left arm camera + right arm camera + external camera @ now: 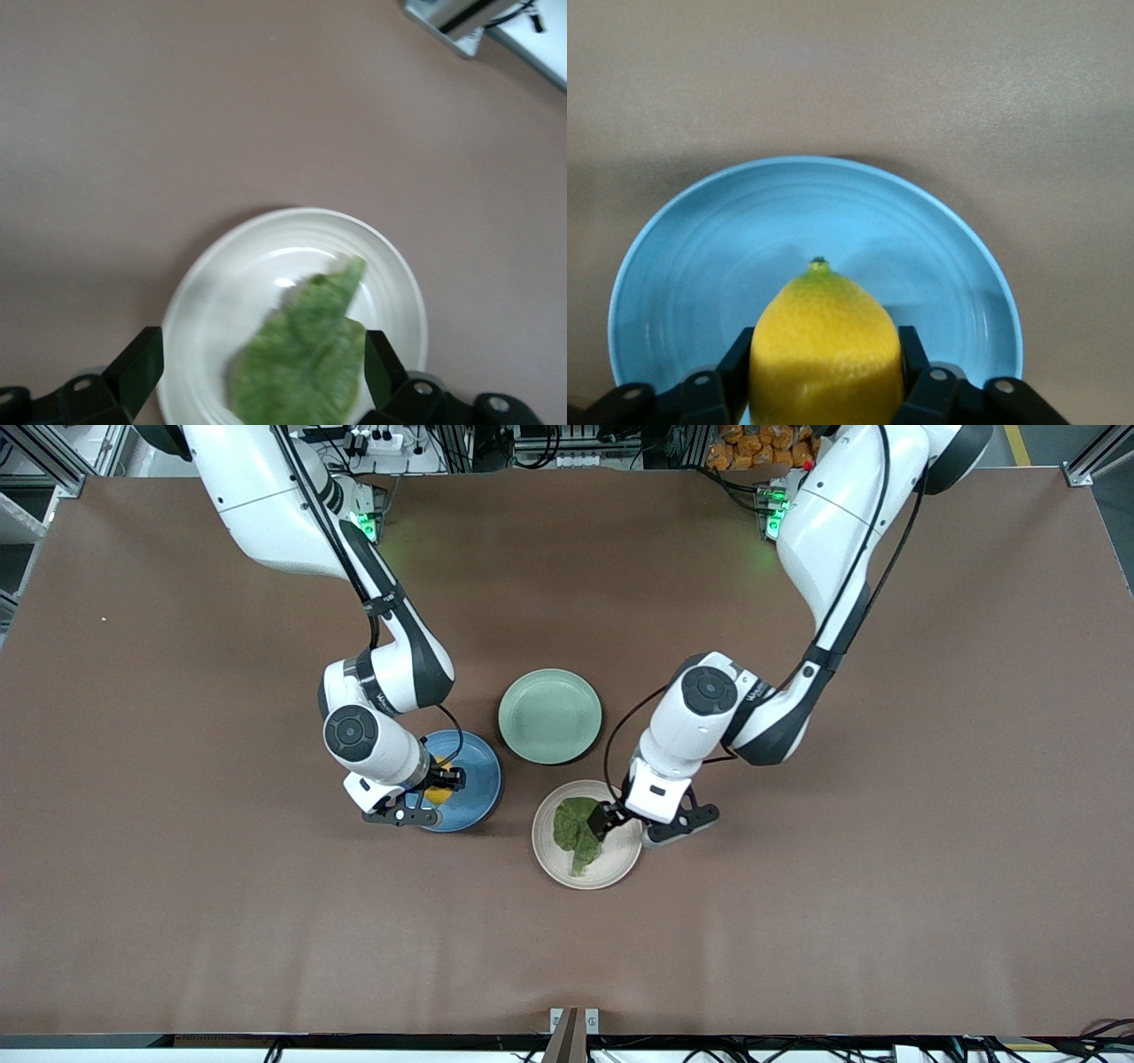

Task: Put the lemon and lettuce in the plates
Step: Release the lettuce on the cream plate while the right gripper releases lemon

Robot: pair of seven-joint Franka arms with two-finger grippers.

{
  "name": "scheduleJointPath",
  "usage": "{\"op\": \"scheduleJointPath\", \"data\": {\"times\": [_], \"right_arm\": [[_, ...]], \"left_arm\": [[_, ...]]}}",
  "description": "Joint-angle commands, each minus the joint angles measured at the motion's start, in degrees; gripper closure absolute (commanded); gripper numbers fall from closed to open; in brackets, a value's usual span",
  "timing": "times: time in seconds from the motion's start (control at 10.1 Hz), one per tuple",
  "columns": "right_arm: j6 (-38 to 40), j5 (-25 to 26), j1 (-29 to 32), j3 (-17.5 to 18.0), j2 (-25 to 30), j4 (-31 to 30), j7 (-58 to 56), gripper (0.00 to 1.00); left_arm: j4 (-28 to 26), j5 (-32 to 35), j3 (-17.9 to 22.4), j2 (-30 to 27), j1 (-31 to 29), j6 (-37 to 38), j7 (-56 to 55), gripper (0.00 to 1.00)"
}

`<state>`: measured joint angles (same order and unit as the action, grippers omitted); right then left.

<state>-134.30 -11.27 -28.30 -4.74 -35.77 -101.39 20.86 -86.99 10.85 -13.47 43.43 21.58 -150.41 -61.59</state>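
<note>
Yellow lemon (824,354), blue plate (700,266), green lettuce (306,359)

Both arms are glossy white with dark grey joint bands and round dark caps on the wrist housings. A thin black cable runs down each arm and loops near the wrist. Green lights glow at both bases. The wrist mounts and fingers are black, with small screws.
</note>
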Motion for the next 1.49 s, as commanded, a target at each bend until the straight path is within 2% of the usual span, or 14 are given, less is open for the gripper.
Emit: {"op": "scheduleJointPath", "data": {"times": [0.0, 0.3, 0.5, 0.89, 1.09, 1.39], "right_arm": [[0.18, -1.29, -0.44, -0.53, -0.97, 1.19, 1.2, 0.0], [0.88, -1.29, 0.0, -0.53, -0.01, 1.45, 1.29, 0.0], [1.93, -1.38, 0.96, -0.45, 1.92, 1.63, 1.02, 0.0], [15.01, -1.03, 4.57, -0.53, 6.93, 5.84, -1.34, 0.0], [17.48, -1.12, 7.28, -0.53, 9.3, 5.85, -5.2, 0.0], [21.69, -0.33, 11.51, -0.62, 12.47, 5.67, -12.31, 0.0]], "left_arm": [[-0.28, 1.63, -0.16, -2.82, -2.49, 6.33, 2.96, 0.0], [-0.2, 1.19, -0.59, -6.16, -7.75, 12.14, 5.85, 0.0], [-0.28, 0.84, -0.51, -6.87, -9.27, 14.08, 9.38, 0.0], [-0.19, 0.75, -0.34, -8.98, -15.05, 19.43, 18.14, 0.0], [-0.63, 0.75, -0.51, -10.55, -19.36, 25.75, 28.15, 0.0], [-3.78, 0.75, -0.68, -12.93, -22.79, 30.78, 29.95, 0.0]]}}
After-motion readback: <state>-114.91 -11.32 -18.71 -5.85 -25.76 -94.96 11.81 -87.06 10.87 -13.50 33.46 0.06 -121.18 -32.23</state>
